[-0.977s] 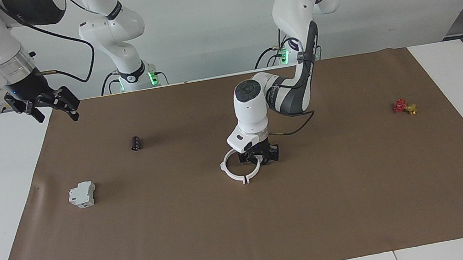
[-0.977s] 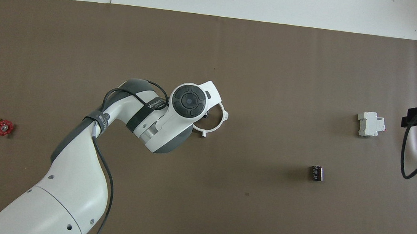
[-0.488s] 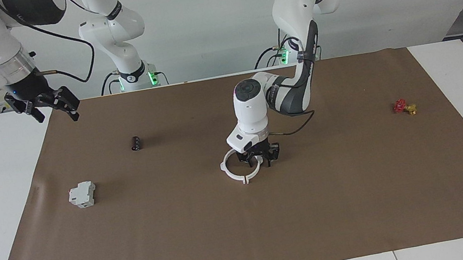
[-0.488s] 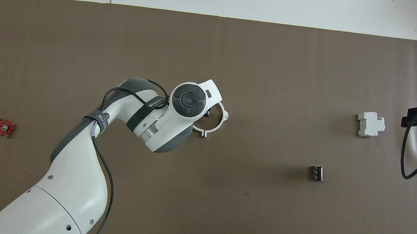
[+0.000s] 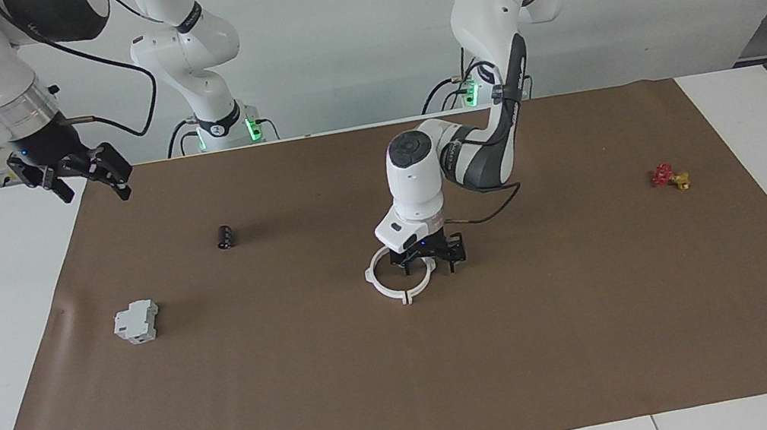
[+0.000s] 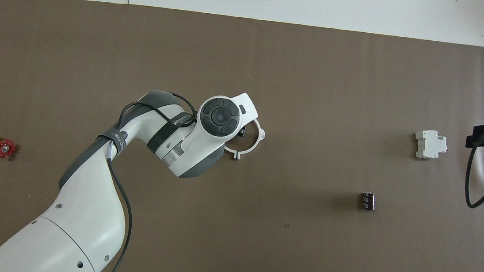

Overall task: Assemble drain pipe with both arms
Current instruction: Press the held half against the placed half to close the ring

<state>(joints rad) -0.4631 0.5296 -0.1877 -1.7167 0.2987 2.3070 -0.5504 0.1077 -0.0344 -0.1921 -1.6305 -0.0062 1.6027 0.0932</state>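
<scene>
Thin white plastic drain pipe ring [image 5: 400,283]: both halves joined, flat on brown table [image 5: 455,373] mid-mat; left gripper [image 5: 428,255] over its rim, fingers wide, holding nothing; right gripper [image 5: 81,176] waits raised, fingers spread

Matt brown paper sheet [image 5: 410,380] under a smooth white plastic drain pipe [image 5: 386,291] ring

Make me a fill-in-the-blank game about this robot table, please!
1. The two thin white plastic half-rings lie together and make a ____.
2. The left arm's black tool is over the ring, its fingers ____.
3. The small dark cylinder lies ____ to the robots than the grey-white boxy block.

Missing words: ring; open; nearer
</scene>
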